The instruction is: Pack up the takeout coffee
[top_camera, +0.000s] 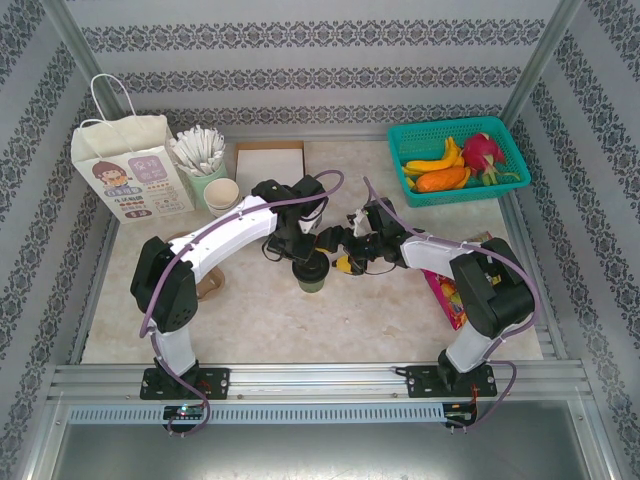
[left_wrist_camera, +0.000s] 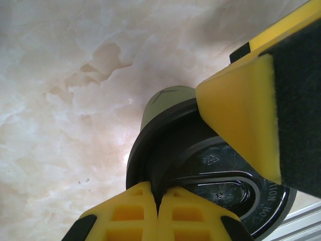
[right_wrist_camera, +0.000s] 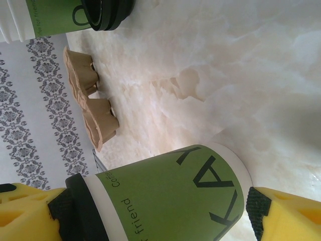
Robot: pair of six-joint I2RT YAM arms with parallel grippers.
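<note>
Left gripper (left_wrist_camera: pixel 158 201): jaws pressed together, pinching rim of black lid (left_wrist_camera: pixel 200 165). Takeout coffee (left_wrist_camera: pixel 168 100) upright on bench (left_wrist_camera: pixel 60 100), directly under left jaws. Right gripper (right_wrist_camera: pixel 150 216): jaws spread wide, coffee spans gap between them, lid end by one pad (right_wrist_camera: pixel 25 211), base end by other; contact cannot tell. Cardboard cup carrier (right_wrist_camera: pixel 93 108) well beyond right jaws. Paper bag (top_camera: pixel 130 165) well apart from both jaws.
</note>
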